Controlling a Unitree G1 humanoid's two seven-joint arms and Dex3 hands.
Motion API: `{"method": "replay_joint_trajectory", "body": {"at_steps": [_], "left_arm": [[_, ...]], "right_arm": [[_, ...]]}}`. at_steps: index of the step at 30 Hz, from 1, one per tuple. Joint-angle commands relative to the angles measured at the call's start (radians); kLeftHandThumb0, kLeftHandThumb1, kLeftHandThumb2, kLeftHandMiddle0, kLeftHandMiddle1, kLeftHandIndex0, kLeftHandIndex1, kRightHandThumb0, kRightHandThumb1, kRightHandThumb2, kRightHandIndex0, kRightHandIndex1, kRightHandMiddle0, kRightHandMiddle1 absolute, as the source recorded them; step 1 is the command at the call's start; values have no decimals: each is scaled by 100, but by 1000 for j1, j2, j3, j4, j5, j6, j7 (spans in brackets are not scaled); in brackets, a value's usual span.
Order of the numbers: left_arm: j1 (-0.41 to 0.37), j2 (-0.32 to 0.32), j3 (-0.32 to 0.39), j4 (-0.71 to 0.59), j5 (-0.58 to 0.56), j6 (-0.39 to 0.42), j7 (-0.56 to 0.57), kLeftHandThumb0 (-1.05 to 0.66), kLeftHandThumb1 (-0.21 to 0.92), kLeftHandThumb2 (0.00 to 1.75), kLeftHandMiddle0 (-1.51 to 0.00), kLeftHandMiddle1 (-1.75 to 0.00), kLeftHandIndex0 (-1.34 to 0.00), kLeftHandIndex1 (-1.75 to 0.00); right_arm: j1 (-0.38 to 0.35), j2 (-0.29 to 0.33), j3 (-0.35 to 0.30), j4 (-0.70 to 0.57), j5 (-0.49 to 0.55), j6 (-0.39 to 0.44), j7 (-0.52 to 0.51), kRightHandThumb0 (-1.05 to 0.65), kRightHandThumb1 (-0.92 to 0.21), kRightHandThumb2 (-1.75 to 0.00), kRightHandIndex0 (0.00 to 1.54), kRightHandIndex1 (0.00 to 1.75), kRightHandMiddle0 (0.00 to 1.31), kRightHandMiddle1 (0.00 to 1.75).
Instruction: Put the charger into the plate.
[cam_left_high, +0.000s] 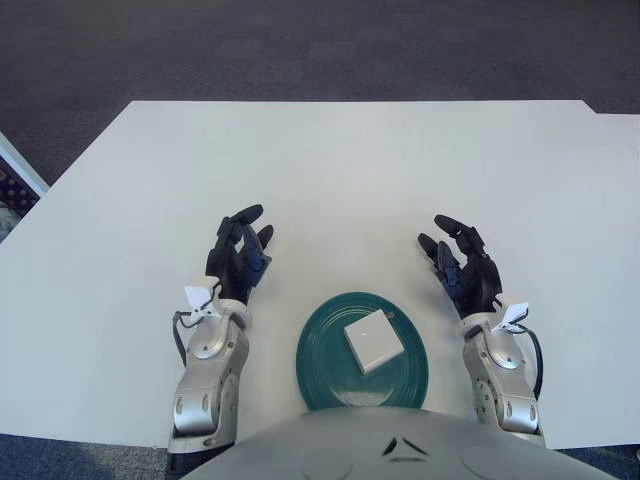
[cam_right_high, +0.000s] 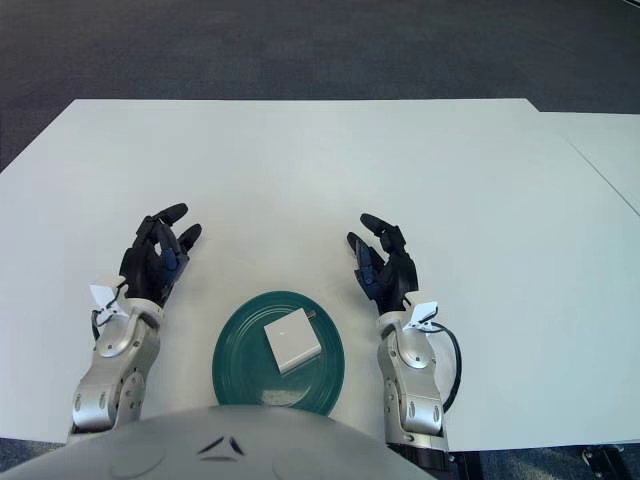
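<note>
White table (cam_left_high: 350, 160) fills mid-frame. Teal plate (cam_left_high: 318, 362) bottom centre, white charger (cam_left_high: 374, 341) already inside it. Left hand (cam_left_high: 238, 262) & right hand (cam_left_high: 466, 268) flank plate, fingers loose, holding nothing. Risk: a stray arm swing could bump the plate.

— Noted a white charger (cam_left_high: 374, 342), plain, on a dark teal plate (cam_left_high: 320, 372), unpatterned.

— Agreed. Found the table (cam_left_high: 350, 170) white too, plain. Saw dark grey-blue carpet (cam_left_high: 300, 45) beyond it, faintly speckled.

— Recorded black fingers with blue touches on the left hand (cam_left_high: 238, 262) and the right hand (cam_left_high: 464, 270). Marked silver-grey forearms behind both, with small white tags at the wrists.

— Confirmed. Also caught a light grey curved body part at the bottom edge, with small dark marks.
</note>
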Motion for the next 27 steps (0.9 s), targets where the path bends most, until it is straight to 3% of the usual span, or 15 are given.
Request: {"method": "replay_joint_trajectory", "body": {"at_steps": [1,15,27], "left_arm": [[19,12,-14,7,49,-21,19,-95,92,92,-52,-20,-33,-95],[53,29,-52,32,126,-67,11,-94,92,94,-58,-19,-34,-97],[71,34,-68,22,130,-59,3,-91,92,96,-58,-17,-32,-97]], "right_arm": [[11,-4,-6,-17,19,4,7,-49,-92,-46,59,1,16,78],[20,-6,-9,-22,13,1,14,-48,-92,-46,59,1,16,79],[19,-6,-8,-17,6,-5,15,-49,-92,-46,60,1,17,80]]}}
